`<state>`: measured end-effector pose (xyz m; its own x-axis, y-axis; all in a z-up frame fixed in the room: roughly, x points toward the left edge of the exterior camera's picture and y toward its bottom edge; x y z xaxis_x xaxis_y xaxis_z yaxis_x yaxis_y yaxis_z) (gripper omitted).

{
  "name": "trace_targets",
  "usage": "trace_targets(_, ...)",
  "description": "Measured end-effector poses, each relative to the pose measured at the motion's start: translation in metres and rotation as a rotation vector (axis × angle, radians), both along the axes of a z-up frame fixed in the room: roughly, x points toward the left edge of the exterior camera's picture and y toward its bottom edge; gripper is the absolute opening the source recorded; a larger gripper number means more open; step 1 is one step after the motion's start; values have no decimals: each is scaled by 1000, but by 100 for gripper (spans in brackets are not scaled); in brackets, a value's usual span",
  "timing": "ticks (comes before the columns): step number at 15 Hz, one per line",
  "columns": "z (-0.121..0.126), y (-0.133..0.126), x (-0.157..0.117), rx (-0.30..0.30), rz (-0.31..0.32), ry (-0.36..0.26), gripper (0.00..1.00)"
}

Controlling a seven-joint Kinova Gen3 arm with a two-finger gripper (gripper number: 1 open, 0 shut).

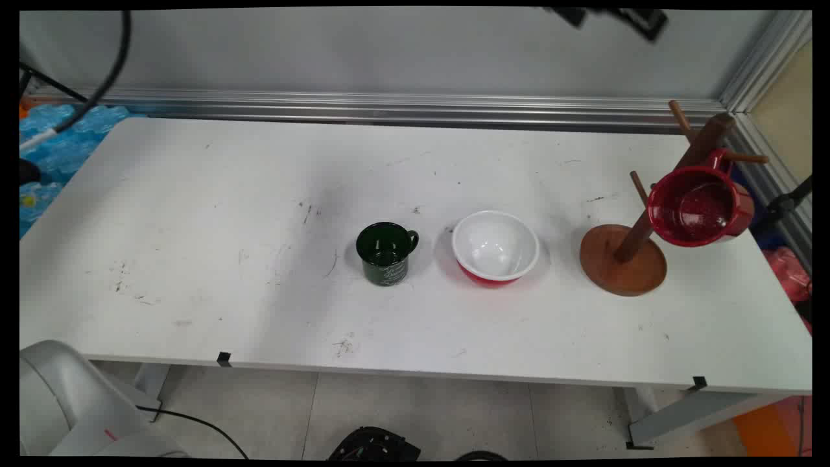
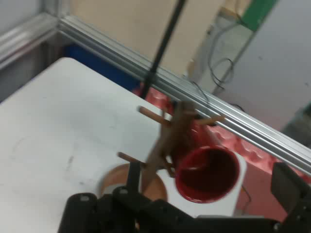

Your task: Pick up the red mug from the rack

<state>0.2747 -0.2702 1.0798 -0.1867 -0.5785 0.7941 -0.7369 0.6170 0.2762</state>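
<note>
Gripper [image 1: 609, 18] raised at the top edge above the mug tree [image 1: 639, 217], holding nothing, jaws fully open; red mug [image 1: 699, 206] hangs by its handle on a peg, green mug [image 1: 386, 253] and red-and-white bowl [image 1: 495, 248] on the table [image 1: 194, 259].

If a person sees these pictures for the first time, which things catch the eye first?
The red mug hanging on the wooden mug tree at the table's right end stands out. Near the middle, a dark green mug stands beside a bowl, white inside and red outside. The tool is high above.
</note>
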Motion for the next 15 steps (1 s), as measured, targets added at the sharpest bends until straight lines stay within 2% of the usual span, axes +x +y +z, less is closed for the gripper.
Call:
trace_targets(3,-13,9,-22,10,-59,-17,100)
trace_targets(7,-36,16,-50,33,-107,-38,100)
trace_targets(15,-85,6,-114,61,-134,-45,100)
